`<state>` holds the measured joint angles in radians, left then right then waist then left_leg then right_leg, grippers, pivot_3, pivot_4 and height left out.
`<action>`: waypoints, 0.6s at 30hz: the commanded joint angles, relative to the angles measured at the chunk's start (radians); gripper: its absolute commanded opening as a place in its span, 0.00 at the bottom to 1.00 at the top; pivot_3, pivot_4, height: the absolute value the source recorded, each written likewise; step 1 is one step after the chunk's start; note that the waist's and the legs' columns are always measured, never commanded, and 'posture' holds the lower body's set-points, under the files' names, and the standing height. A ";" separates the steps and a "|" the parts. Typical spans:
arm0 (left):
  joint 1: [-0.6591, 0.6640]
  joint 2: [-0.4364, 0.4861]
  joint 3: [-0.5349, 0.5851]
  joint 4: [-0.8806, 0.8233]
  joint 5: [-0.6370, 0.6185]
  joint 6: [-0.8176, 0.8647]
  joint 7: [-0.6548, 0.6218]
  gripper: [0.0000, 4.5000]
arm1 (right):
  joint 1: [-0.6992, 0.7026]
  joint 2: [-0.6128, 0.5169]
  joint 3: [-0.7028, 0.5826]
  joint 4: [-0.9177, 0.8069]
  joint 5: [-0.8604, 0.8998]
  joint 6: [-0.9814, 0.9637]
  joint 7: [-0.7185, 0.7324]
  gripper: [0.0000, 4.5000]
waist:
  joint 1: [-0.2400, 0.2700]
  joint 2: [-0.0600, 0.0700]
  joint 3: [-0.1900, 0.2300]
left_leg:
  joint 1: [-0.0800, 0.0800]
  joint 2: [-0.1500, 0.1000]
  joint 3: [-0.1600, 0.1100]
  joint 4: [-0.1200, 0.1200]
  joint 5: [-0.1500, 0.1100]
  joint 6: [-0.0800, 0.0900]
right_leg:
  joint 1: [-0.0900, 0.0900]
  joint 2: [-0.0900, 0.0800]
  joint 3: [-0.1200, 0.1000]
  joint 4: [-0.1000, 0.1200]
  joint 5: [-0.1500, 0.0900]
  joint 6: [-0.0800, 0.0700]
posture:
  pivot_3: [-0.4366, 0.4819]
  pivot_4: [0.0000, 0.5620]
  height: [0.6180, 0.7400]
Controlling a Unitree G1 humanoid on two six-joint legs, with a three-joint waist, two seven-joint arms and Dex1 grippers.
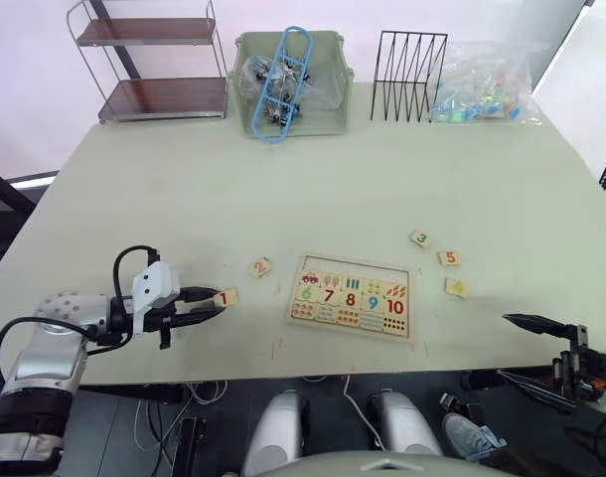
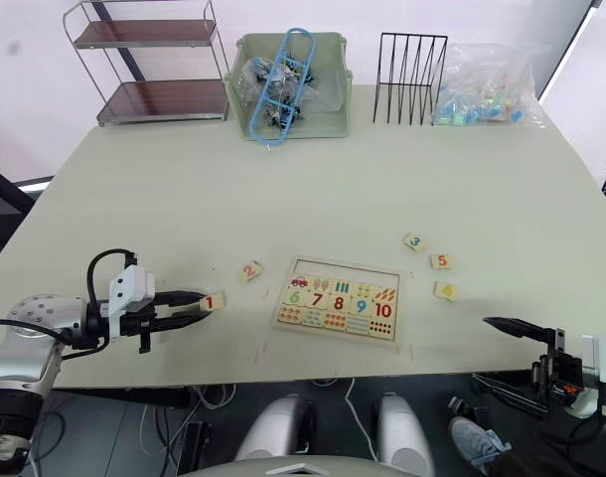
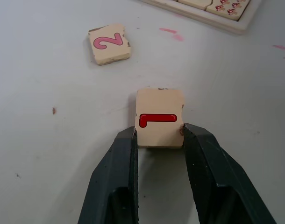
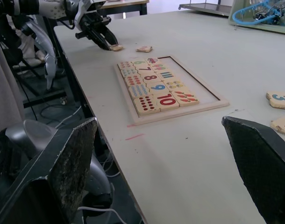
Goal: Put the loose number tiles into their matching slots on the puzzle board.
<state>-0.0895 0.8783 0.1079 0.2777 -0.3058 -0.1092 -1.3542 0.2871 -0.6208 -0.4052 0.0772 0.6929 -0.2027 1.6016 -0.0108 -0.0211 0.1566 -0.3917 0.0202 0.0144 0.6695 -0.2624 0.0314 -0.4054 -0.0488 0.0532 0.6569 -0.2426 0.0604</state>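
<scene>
Tile 1 (image 3: 160, 117): pale wood, red digit, lying flat on the desk (image 1: 313, 179) near its front edge, toward the front-left corner; the left gripper (image 3: 159, 140) is grasping it, one black finger pressing each of two opposite sides.

Tile 2 (image 1: 261, 266): pink digit, lying loose between tile 1 and the puzzle board (image 1: 352, 295), apart from both.

Puzzle board: sitting near the middle of the front edge; squares 6 to 10 are filling one row, pictures and dots the others, and the row of slots (image 4: 189, 77) along its far side is standing bare.

Tiles 3 (image 1: 420, 238), 5 (image 1: 448, 258) and 4 (image 1: 457, 288): lying loose beyond the board toward the desk's right edge, close together.

Right gripper (image 1: 522, 348): hovering off the front edge near the front-right corner, fingers spread wide, gripping nothing.

Green bin (image 1: 289, 84), wire rack (image 1: 409, 62), plastic bag (image 1: 485, 84), two-tier shelf (image 1: 152, 65): lining the back edge.
</scene>
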 commanded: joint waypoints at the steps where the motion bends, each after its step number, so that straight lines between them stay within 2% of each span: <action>1: -0.034 0.041 0.014 -0.064 -0.032 0.042 -0.036 0.20 | -0.001 0.007 -0.013 -0.023 0.014 -0.012 -0.007 1.00 | 0.001 -0.001 0.000 | 0.000 0.000 0.000 0.000 0.000 0.000 | 0.000 0.000 0.000 0.000 0.000 0.000 | 0.48 0.27 1.00; 11: -0.148 0.099 -0.015 -0.168 -0.068 0.167 -0.128 0.20 | 0.028 0.048 -0.023 -0.055 0.010 -0.042 -0.047 1.00 | 0.001 0.000 0.001 | -0.001 0.000 0.001 0.000 0.000 0.000 | 0.000 0.000 -0.001 0.000 0.000 0.000 | 0.48 0.27 1.00; 18: -0.385 0.079 -0.149 -0.158 -0.002 0.217 -0.176 0.20 | 0.055 0.070 -0.041 -0.075 0.014 -0.063 -0.094 1.00 | 0.000 0.000 0.001 | -0.002 -0.002 0.003 0.001 0.000 0.000 | 0.000 0.001 -0.001 0.000 0.000 0.001 | 0.48 0.27 1.00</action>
<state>-0.4325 0.9558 -0.0172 0.1106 -0.3296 0.1044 -1.5147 0.3331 -0.5509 -0.4127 0.0342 0.6925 -0.2460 1.5180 -0.0111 -0.0211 0.1580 -0.3934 0.0184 0.0178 0.6702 -0.2624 0.0314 -0.4055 -0.0475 0.0522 0.6569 -0.2421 0.0617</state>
